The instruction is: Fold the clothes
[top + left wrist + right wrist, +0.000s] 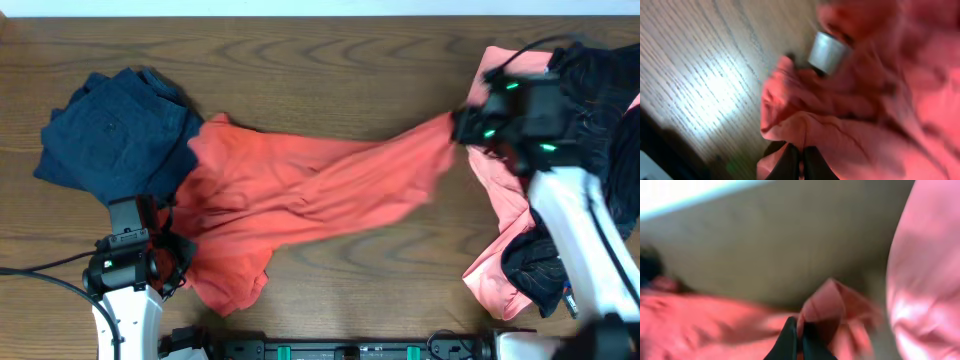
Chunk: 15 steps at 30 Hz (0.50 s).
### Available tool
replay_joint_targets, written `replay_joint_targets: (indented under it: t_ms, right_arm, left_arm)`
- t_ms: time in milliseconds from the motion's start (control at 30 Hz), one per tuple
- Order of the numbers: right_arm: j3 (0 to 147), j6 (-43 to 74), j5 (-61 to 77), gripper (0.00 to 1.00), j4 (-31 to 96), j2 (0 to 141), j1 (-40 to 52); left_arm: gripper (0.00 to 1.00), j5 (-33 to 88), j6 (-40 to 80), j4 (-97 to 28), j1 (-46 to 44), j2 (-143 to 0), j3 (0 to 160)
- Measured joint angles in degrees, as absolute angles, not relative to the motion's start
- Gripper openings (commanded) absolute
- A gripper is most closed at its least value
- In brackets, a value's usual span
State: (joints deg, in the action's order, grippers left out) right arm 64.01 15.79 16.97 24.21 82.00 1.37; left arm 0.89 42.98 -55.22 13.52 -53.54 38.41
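Observation:
A red-orange shirt (310, 190) lies stretched across the middle of the wooden table. My left gripper (165, 245) is shut on its lower-left edge; in the left wrist view the cloth (865, 110) is pinched between the fingers (801, 160). My right gripper (462, 125) is shut on the shirt's right end and pulls it taut. The right wrist view shows the fingers (799, 340) closed on a fold of red cloth (830, 305).
A dark blue garment (115, 130) lies at the far left, touching the shirt. A pink garment (505, 200) and a black garment (600, 110) lie piled at the right under my right arm. The table's front edge is close to my left gripper.

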Motion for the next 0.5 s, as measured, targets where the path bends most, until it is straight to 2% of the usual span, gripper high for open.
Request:
replay_joint_targets:
  t_ms: [167,367,400,433,467,500]
  right_arm:
    - [68.51,14.35,16.49,0.01,19.75,78.83,1.50]
    - [68.40,13.82,15.86,0.03,4.78,92.31,3.86]
    - [68.42,13.89,15.86,0.12,2.13,95.33,4.36]
    - [68.49,14.37,15.81,0.31,0.56,97.78,4.51]
    - [68.62,14.87,15.79,0.55,-0.16,99.77,4.67]
    - [69.14,14.94,15.64,0.65,-0.14,102.06,4.75]
  left_arm:
    - [0.06,0.86,42.96,-54.06,13.52,-53.54,38.41]
    - [0.06,0.86,42.87,-50.94,13.52,-53.58,38.44]
    - [0.06,0.86,42.78,-50.17,13.52,-53.58,38.44]
    - [0.06,0.86,42.74,-49.15,13.52,-53.58,38.44]
    - [0.06,0.84,42.68,-48.14,13.52,-53.58,38.46]
    - [0.06,0.84,42.59,-47.18,13.52,-53.58,38.46]
